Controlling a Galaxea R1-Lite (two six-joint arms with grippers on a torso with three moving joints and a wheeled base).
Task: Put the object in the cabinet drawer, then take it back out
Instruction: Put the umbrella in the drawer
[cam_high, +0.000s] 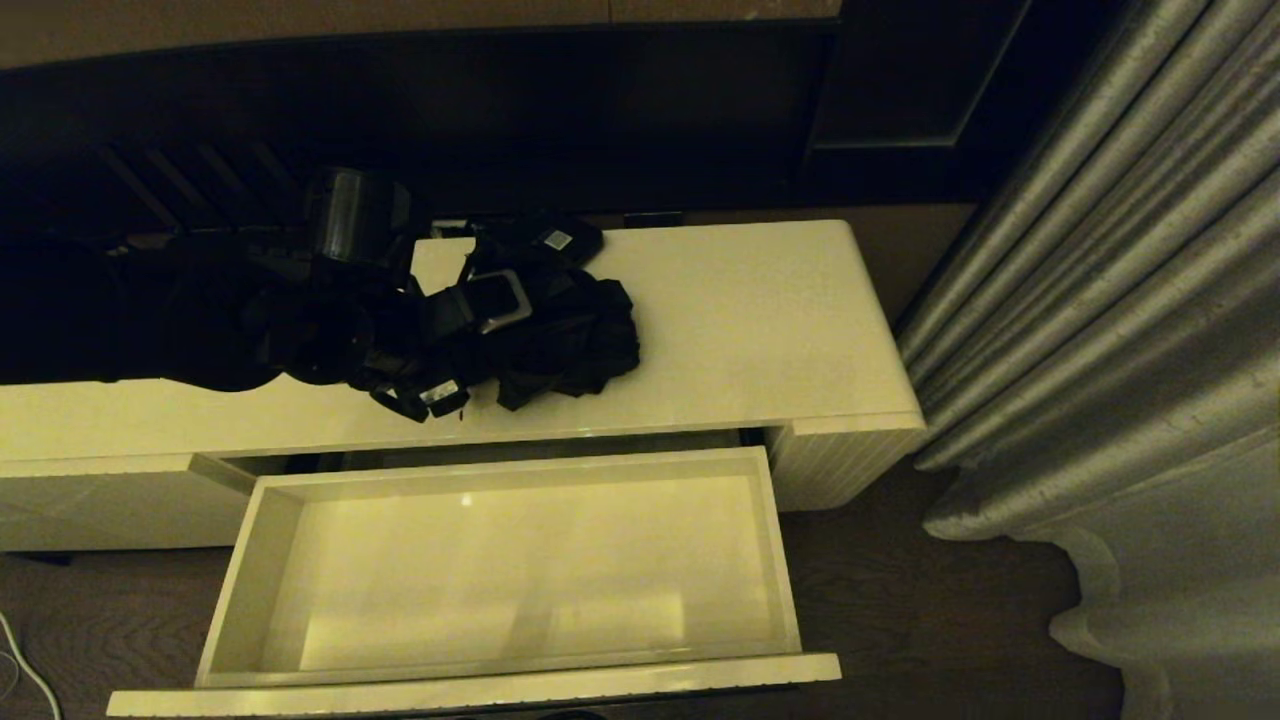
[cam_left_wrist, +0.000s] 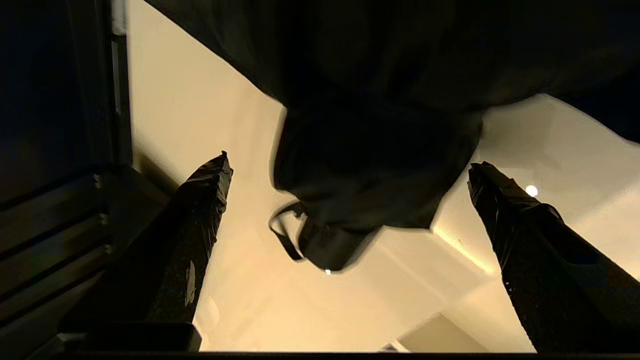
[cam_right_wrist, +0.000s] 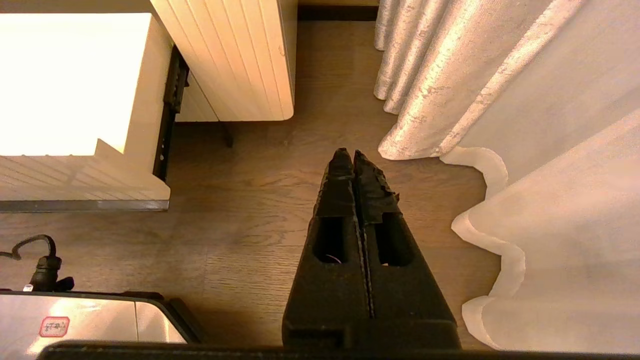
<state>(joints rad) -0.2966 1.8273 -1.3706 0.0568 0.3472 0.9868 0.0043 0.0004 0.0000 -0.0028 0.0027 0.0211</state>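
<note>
Head view is showing the left gripper (cam_high: 440, 395) reaching over the cabinet top (cam_high: 760, 330), with the black folding umbrella (cam_high: 570, 340) lying on that top just beside it. Below and in front, the cabinet drawer (cam_high: 785, 560) is standing pulled well out, and its pale interior is holding nothing. Whether this is before the putting-in or after the taking-out cannot be told from the pictures; judging by how things lie, the umbrella is out of the drawer and resting on the cabinet.

From the left wrist, the two fingers (cam_left_wrist: 200, 210) are spreading wide apart and gripping nothing, with the umbrella's handle end sitting between them and clear of both. The umbrella is looking loose and bunched, its dark fabric flaring in soft folds, its short rounded handle poking out with a thin wrist loop hanging beside it. Such slack cloth is likely to shift under a grip.

Further right, the right gripper (cam_right_wrist: 354, 160) is hanging parked above the wooden floor (cam_right_wrist: 260, 200) beside the curtain (cam_right_wrist: 525, 100), fingers pressed together and empty.
</note>
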